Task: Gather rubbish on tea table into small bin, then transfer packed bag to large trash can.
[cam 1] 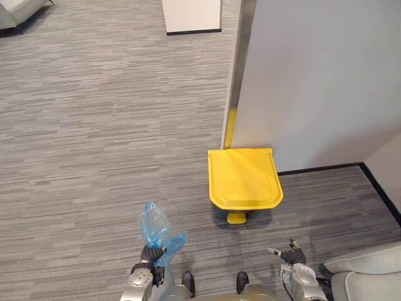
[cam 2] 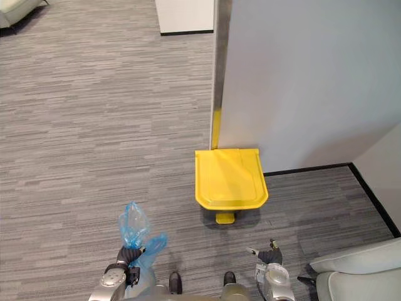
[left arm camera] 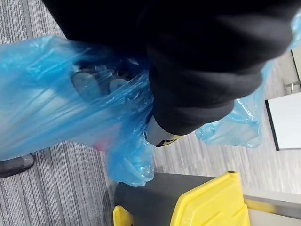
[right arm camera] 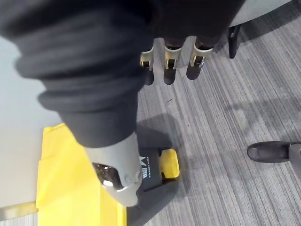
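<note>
My left hand (cam 1: 149, 257) is low in the left eye view, shut on the gathered neck of a blue plastic bag (cam 1: 154, 227) whose loose top sticks up above the fist. In the left wrist view the bag (left arm camera: 56, 108) bulges past the hand (left arm camera: 162, 134), with pale items inside it. The large trash can (cam 1: 244, 179) stands on the carpet against the wall to the right of the bag, its yellow lid closed and a yellow pedal (cam 1: 236, 217) at its foot. My right hand (cam 1: 291, 256) hangs open and empty to the right of the can, its fingers (right arm camera: 170, 66) relaxed above the carpet.
A white wall panel (cam 1: 313, 81) with a metal corner edge (cam 1: 237, 75) rises behind the can. A pale grey seat (cam 1: 369, 269) sits at the lower right. A white cabinet (cam 1: 191, 15) stands far back. Grey carpet (cam 1: 94, 125) stretches to the left.
</note>
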